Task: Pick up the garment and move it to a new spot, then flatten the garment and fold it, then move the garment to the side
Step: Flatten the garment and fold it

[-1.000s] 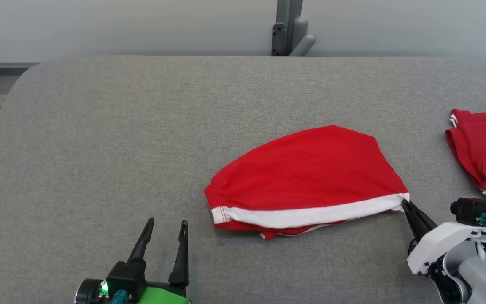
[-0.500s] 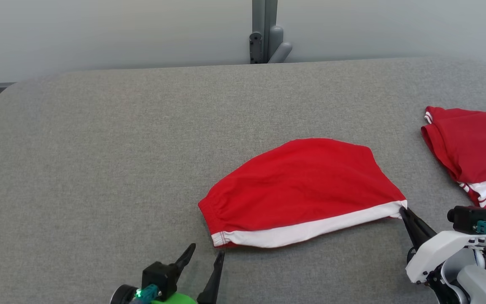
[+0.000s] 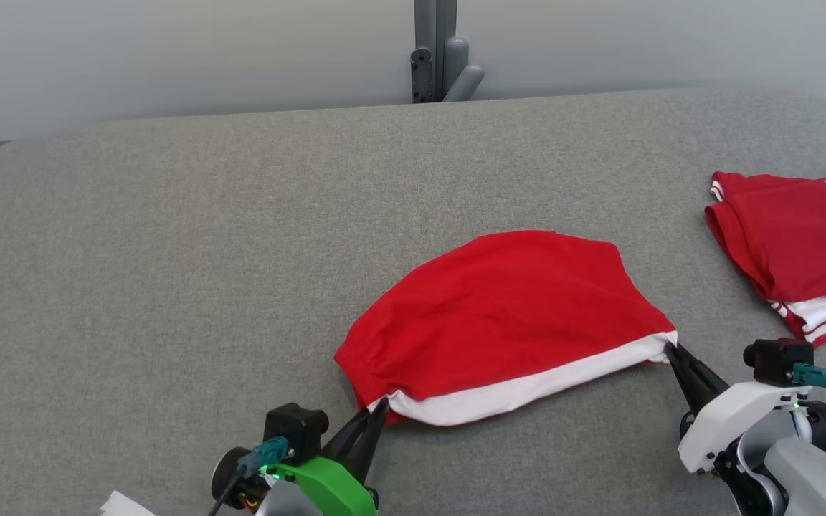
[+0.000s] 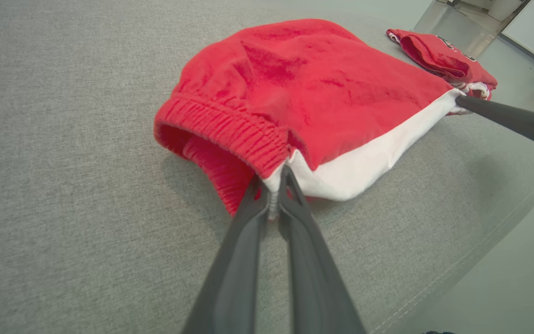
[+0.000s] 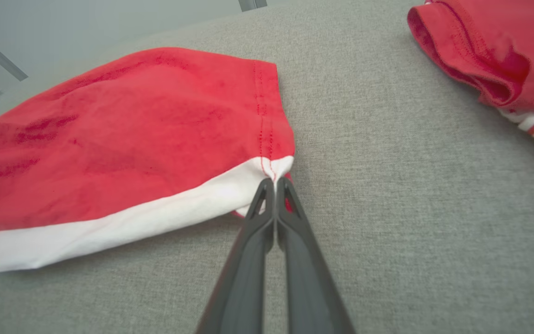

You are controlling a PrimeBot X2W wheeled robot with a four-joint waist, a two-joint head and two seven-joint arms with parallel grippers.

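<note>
A grey cloth-topped counter [image 3: 169, 251] carries everything. The shorts [image 3: 506, 315], red with a white stripe [image 3: 528, 390], lie right of its middle, toward the near edge, and are stretched between the two arms. A red jersey [image 3: 793, 236] sits well apart at the far right.

The left jaws are closing on the corner of the shorts where the elastic waistband [image 4: 230, 130] meets the stripe. The right jaws are pinched shut on the opposite corner, at the stitched hem [image 5: 263, 106].

The shorts look light, soft and limp. They will likely sag and tuck under themselves wherever nothing supports them, and thin knit can slip out of a narrow pinch. These two corners seem the right places to hold. The gathered waistband and doubled hem give the jaws more to bite, and pulling them apart should keep the stripe edge taut for flattening.

How many layers each pinch takes in cannot be told. The waistband gapes open beside the left jaws, so perhaps only one layer is in. The underside of the shorts is hidden. The jersey is cut off at the right edge of the head view, and its dark lettering cannot be read. A small white scrap [image 3: 126, 505] at the lower left of that view is too cropped to name.
</note>
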